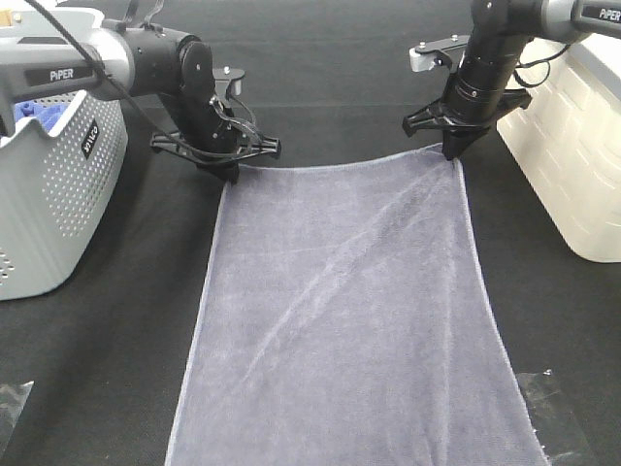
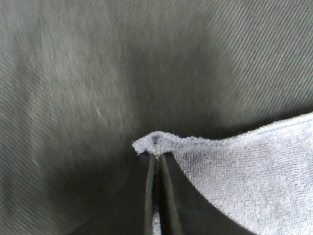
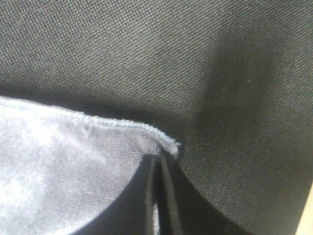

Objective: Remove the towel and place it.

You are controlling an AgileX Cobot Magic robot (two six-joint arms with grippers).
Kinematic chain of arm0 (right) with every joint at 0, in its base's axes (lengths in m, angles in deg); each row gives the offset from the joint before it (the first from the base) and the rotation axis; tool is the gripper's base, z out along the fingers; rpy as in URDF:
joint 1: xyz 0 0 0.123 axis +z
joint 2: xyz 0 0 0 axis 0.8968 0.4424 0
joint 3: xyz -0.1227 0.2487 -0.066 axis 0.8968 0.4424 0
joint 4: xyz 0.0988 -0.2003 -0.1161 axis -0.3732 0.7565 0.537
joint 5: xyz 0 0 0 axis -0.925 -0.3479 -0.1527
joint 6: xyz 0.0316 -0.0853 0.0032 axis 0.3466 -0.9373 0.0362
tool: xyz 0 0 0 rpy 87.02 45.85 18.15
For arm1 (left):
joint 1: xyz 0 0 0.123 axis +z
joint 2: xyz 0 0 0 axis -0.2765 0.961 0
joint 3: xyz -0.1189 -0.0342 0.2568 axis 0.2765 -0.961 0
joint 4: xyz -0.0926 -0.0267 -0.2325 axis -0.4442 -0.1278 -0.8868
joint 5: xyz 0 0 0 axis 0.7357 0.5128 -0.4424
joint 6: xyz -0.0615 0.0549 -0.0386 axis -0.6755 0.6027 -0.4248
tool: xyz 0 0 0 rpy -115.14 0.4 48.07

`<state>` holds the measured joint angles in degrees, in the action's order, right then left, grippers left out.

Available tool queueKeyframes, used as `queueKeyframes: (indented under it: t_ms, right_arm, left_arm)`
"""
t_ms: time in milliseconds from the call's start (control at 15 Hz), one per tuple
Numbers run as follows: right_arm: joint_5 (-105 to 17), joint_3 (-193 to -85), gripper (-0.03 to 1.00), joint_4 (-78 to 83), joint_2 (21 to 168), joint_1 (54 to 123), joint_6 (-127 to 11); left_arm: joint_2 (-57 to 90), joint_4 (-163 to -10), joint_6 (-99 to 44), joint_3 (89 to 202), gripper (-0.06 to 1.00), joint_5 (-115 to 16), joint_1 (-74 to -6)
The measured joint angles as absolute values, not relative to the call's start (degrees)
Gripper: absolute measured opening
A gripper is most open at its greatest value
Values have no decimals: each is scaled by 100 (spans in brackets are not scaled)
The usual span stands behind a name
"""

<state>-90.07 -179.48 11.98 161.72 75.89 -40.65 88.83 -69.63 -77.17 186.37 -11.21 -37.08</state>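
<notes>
We note the towel [image 1: 340, 311] spread on the black table [image 1: 116, 369], left gripper [image 1: 232, 174] jaws pinching its far left corner, right gripper [image 1: 453, 154] jaws clamped on the far right corner

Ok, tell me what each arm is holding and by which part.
Both hold the towel: the left jaws are shut on its far left corner, the right jaws on its far right corner, at the hem.
</notes>
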Motion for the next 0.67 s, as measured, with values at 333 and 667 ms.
queueKeyframes:
  t_ms: [333,667]
  right_arm:
    - [-8303,-18350,0,1261,16172,7589,-4065]
    - [-7185,-18350,0,1404,16172,7589,-4065]
  left_arm:
    - [8739,-5634,-8101,18866,1,-1688,-3708]
    - [8739,-4883,-8497,19273,1,-2490,-3599]
